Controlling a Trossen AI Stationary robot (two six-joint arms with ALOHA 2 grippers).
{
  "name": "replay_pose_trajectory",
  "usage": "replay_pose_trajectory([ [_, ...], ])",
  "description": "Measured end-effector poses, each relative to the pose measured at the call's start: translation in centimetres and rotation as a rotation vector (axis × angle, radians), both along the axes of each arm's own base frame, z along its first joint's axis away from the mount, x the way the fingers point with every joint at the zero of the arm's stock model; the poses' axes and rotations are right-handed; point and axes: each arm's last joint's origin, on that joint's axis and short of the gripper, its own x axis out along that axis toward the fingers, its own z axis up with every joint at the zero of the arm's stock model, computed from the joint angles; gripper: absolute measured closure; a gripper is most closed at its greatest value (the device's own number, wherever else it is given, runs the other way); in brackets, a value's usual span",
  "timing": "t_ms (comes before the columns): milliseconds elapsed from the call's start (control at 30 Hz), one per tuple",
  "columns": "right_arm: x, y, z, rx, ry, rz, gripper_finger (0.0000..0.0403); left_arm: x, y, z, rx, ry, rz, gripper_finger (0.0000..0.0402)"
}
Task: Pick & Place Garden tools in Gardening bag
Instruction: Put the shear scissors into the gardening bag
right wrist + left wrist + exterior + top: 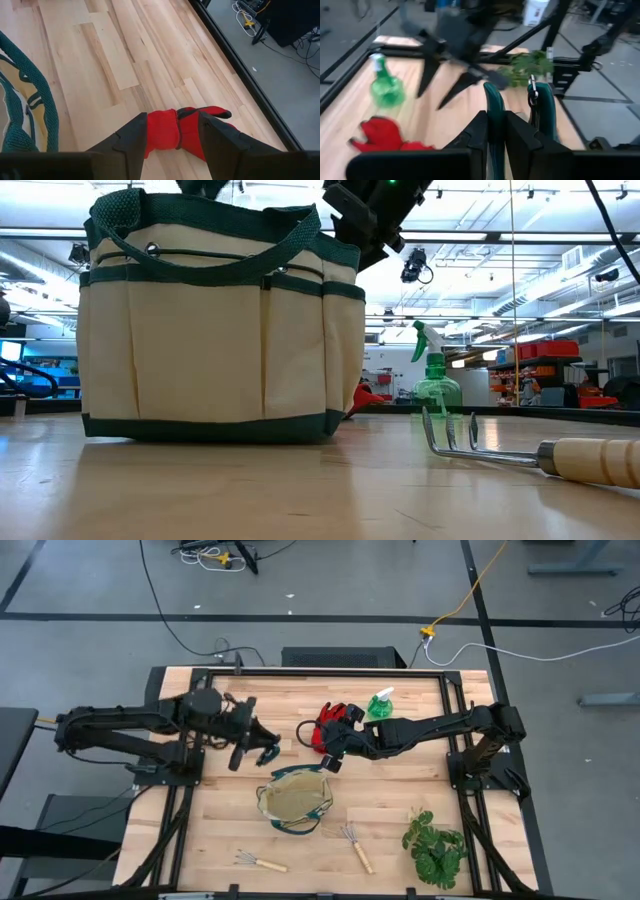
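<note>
Nothing visibly sits in the gardening bag [294, 798] yet: the left gripper [262, 752] holds the pruning shears [496, 107] just above it, the right gripper [177, 131] hovers above the red glove [192, 131], while spray bottle [381, 704] and 2 rakes [356, 845] remain.

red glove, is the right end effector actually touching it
Not touching. The right wrist view shows the right end effector part open above the red glove, with the fabric lying beyond its two fingers on the table.
</note>
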Motion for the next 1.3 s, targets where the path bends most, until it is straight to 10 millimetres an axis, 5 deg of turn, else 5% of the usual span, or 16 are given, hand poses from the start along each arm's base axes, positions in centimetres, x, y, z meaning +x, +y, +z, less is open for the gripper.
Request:
replay_pose_trajectory([
  [733, -0.3, -0.1, -0.2, -0.041, 0.042, -0.01, 0.0225, 2.1, -9.2, -0.4, 0.088, -0.124, 0.037, 0.0353],
  [1300, -0.4, -0.1, -0.3, -0.043, 0.065, -0.009, 0.0225, 2.2, -14.9, -3.2, 0.203, -0.122, 0.344, 0.0353],
])
